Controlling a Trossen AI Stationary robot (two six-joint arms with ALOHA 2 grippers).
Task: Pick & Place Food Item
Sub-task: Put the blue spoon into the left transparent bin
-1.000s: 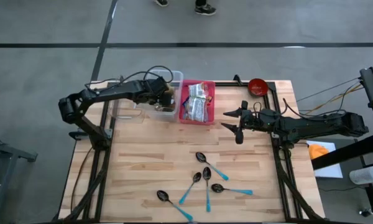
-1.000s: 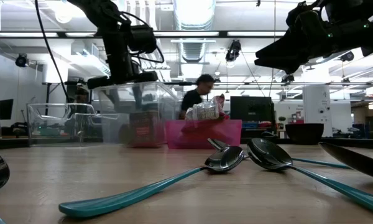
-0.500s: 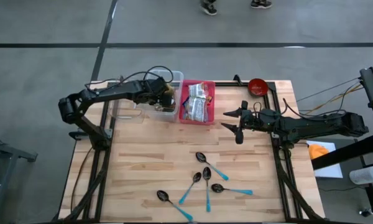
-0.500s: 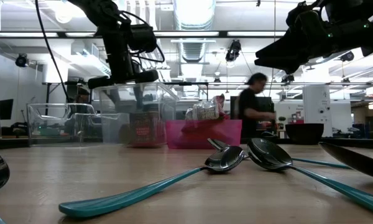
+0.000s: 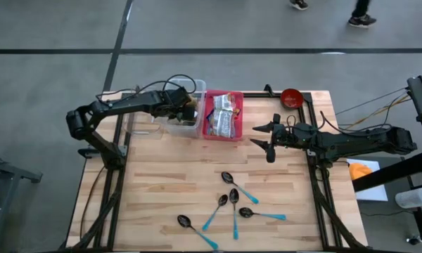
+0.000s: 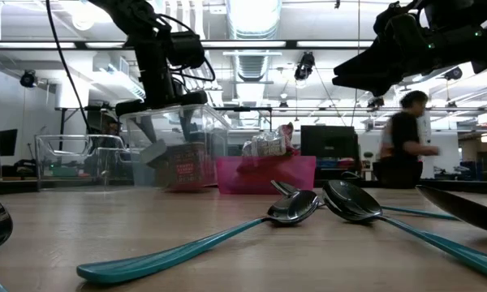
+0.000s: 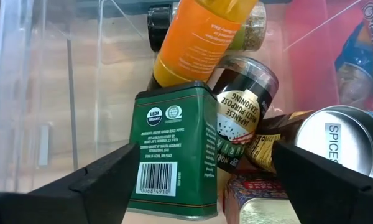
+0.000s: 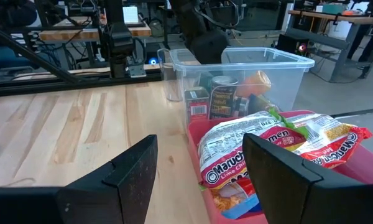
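My left gripper (image 5: 188,109) hangs open over the clear bin (image 5: 174,124) at the table's far left, fingers slanting down. Between its spread fingers, with a wide gap on one side, a green tin (image 7: 171,151) stands in the bin (image 7: 43,106), leaning against an orange bottle (image 7: 199,37) and a dark seasoning jar (image 7: 244,102). A round spice tin (image 7: 342,140) lies beside them. My right gripper (image 5: 264,138) waits open above the table, right of the pink bin (image 5: 237,131), which holds ramen packets (image 8: 270,146).
Several teal-handled spoons (image 5: 232,204) lie at the table's near middle. A red bowl (image 5: 291,98) sits at the far right corner. Bare wood lies between the bins and the spoons. A person walks in the room beyond (image 6: 402,146).
My left gripper has opened over the clear bin without shifting place. In the low view the tin has dropped from between its fingers and now shows lower inside the bin.
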